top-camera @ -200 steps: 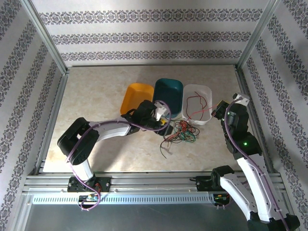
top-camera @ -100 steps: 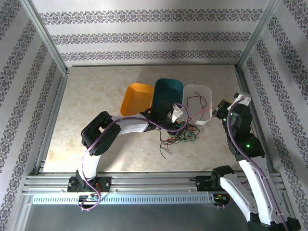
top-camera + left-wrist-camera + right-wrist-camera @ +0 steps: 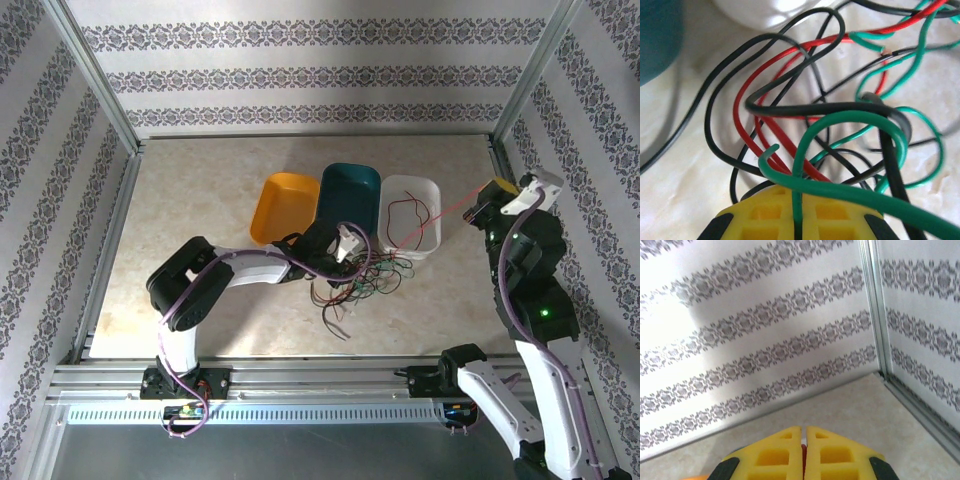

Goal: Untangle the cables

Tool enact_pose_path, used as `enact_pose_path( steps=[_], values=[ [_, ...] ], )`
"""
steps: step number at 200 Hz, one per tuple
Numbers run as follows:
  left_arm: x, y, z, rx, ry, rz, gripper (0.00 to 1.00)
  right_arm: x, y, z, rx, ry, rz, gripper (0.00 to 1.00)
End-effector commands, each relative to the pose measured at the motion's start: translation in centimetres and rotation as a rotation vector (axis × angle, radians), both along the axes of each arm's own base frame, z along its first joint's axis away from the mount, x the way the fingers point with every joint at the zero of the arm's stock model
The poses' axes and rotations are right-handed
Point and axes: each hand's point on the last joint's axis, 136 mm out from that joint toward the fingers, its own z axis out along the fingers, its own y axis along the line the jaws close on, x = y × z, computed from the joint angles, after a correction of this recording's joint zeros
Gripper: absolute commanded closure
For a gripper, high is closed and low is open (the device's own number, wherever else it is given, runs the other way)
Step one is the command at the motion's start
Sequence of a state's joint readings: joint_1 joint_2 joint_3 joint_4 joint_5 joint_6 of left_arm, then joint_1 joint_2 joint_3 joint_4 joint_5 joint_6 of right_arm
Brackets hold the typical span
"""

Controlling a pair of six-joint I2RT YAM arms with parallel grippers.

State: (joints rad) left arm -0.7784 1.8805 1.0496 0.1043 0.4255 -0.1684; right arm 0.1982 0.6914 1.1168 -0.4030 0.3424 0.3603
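**TWO ARMS, ONE KNOT: CABLES GRIPPED AT BOTH ENDS**

The cables (image 3: 352, 278) lie in a loose red, green & black tangle on the beige table (image 3: 200, 190), centre-right, just near of the trays. The left gripper (image 3: 797, 197) sits low at the heap's left side. Its jaws are nipped narrow on a green cable (image 3: 850, 118), which drops straight down btwn the yellow fingers (image 3: 780, 227). In the wrist view, black & red loops crowd round it.

The right gripper (image 3: 803, 432) hangs raised at the table's right edge, well apart from the heap. Its yellow jaws are pressed together w/ a sliver of red btwn them. From it a red cable (image 3: 455, 213) runs taut & straight, down & left across the white tray (image 3: 410, 186) toward the tangle; where it ends can't be told. A red strand also curls inside that tray; whether it is the same cable is unclear.

Three trays stand side by side just far of the heap: orange tray (image 3: 283, 205) at left, teal tray (image 3: 350, 195) in the middle, white at right.
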Motion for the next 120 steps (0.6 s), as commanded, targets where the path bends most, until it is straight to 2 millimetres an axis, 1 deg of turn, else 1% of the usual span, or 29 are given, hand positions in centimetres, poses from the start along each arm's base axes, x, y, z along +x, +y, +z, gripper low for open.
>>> enact_pose_path(
  steps=[1,21,41,76,120],
  values=[
    [-0.1,4.0,-2.5,0.136,0.016,0.098,1.00,-1.1,-0.4,6.1,-0.042,-0.167,-0.009,1.00],
    [-0.2,5.5,-2.9,0.168,-0.002,0.141,1.00,-2.0,-0.7,9.2,-0.075,-0.252,-0.022,1.00],
    [-0.3,6.7,-3.5,0.197,0.000,0.174,1.00,-2.4,-0.6,11.5,-0.093,-0.323,-0.018,1.00],
    [-0.5,7.6,-3.9,0.213,0.005,0.202,1.00,-2.1,-0.1,14.5,-0.108,-0.420,-0.006,1.00],
    [-0.7,8.9,-5.4,0.272,0.018,0.215,1.00,-2.3,-0.5,20.8,-0.181,-0.528,-0.049,1.00]
  ],
)
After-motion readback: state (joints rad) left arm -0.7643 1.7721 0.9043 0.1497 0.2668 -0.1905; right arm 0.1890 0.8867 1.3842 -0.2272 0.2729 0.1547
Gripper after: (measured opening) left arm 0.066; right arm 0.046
